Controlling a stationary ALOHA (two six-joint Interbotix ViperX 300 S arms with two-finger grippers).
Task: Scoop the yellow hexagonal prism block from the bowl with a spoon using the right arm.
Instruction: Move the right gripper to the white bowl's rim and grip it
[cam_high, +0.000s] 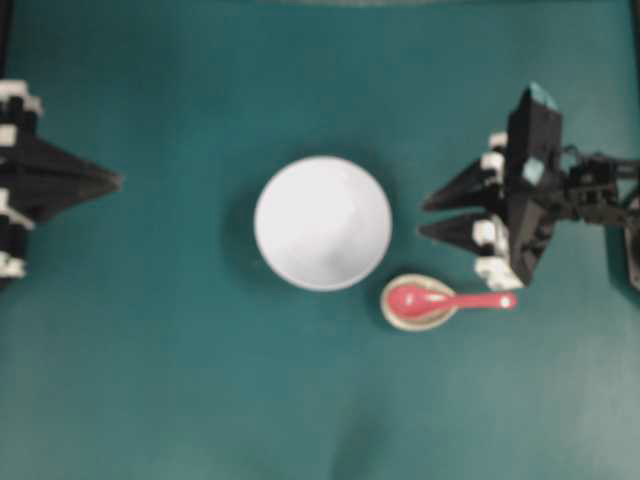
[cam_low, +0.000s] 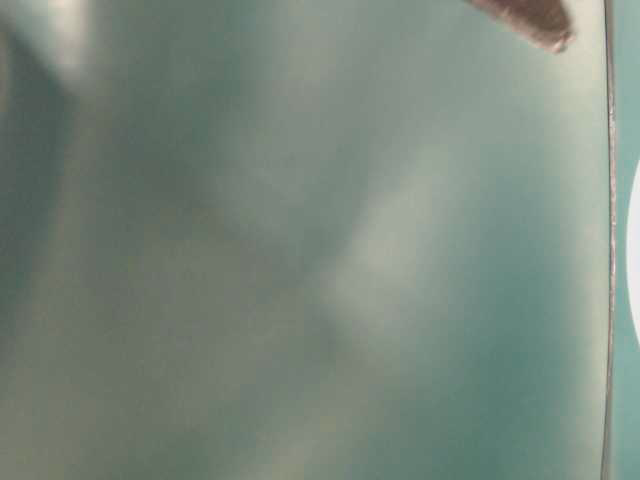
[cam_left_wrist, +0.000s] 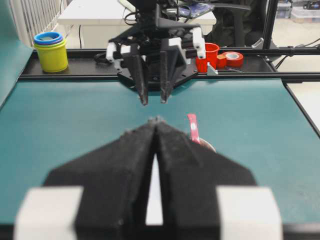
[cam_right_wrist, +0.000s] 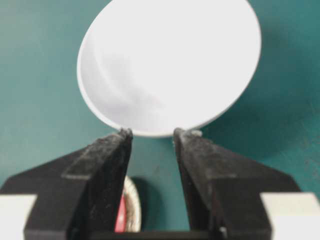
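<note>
Now we see the right hand (cam_high: 424, 217) with jaws apart, empty, near the glossy round white bowl (cam_high: 322, 222). Glossy red spoon (cam_high: 440, 299) rests on the teardrop rest (cam_high: 392, 313). Left hand (cam_high: 118, 180) closed; yellow block hidden.

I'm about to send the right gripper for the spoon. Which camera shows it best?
The overhead view: the whole spoon shows there, scoop on its spoon rest, handle pointing right. The left wrist view gives only the handle behind the left gripper. The right wrist view catches a red sliver. The table-level view shows none.
</note>
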